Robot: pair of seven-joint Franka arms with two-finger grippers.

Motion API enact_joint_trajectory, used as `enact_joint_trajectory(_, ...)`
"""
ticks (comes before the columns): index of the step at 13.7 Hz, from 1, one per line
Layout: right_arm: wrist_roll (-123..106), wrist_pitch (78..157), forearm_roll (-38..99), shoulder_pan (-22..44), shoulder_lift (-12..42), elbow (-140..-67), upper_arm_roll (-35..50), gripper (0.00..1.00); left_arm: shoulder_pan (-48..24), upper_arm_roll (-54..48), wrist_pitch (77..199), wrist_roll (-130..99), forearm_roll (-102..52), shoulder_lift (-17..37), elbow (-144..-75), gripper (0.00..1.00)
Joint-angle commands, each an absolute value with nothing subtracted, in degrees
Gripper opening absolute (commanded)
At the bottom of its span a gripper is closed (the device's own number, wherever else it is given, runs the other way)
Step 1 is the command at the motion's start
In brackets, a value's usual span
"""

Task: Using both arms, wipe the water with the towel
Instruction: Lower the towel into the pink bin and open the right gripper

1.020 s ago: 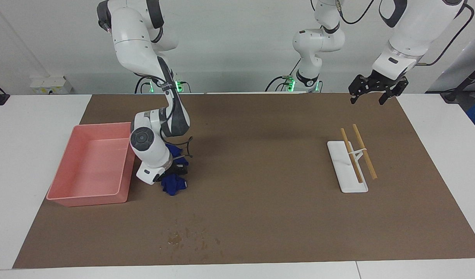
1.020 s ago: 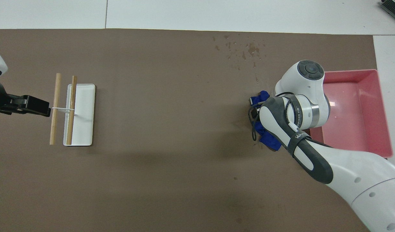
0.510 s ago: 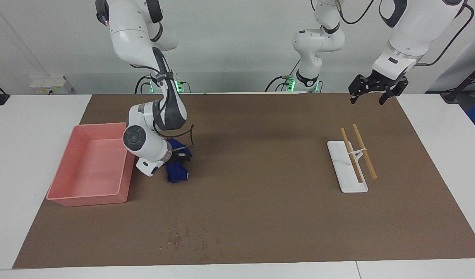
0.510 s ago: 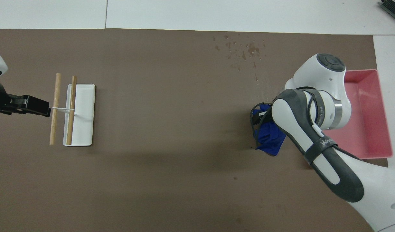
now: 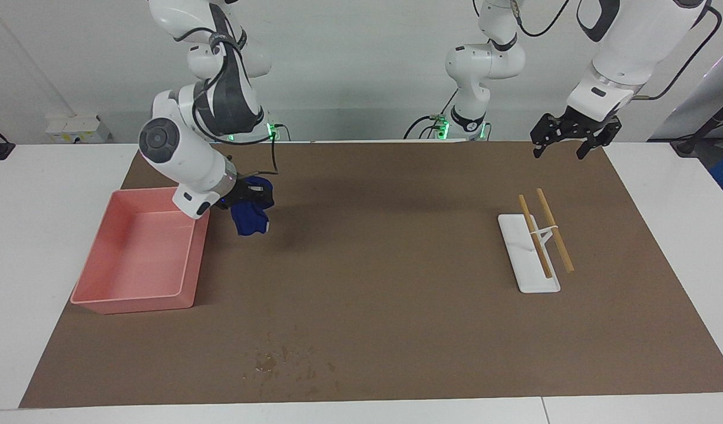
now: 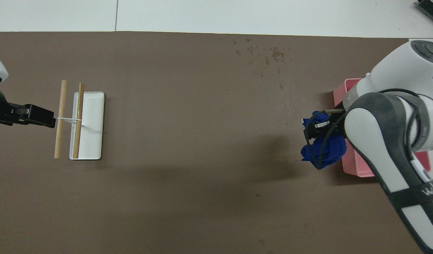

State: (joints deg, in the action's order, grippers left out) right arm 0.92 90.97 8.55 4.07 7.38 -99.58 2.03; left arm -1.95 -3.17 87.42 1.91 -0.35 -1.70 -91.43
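Towel now hangs up in the air, middle left, squeezed in the right claw. It was lower before. Left claw waits open, upper right. Wiping comes next.

1 towel, 1 pink bin, 1 tray, 2 sticks, 2 arms.

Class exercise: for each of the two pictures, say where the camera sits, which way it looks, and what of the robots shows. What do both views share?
Facing view: high across the table, looking at both arms; right gripper holds the towel up, left gripper waits open.
Overhead view: above the robots' end, looking steeply down; right arm and left gripper tip show.
Shared: towel, pink bin, white tray, water spots.
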Motion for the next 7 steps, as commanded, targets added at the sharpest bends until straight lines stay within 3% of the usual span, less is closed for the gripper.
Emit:
enact_joint_trajectory(1,-5.42,86.41,2.49,1.68,5.36,-95.90,2.37,0.00,-2.02,-2.90,87.89,1.85,-1.05,-2.99,-92.99,1.00)
enact_joint_trajectory(4,-18.76,86.83,-1.84,-4.63,5.45,-94.31,2.37,0.00,-2.02,-2.90,87.89,1.85,-1.05,-3.08,-92.99,1.00)
enact_joint_trajectory(7,-27.93,94.27,-5.09,-8.78,5.45,-95.88,2.37,0.00,-2.02,-2.90,87.89,1.85,-1.05,-3.08,-92.99,1.00)
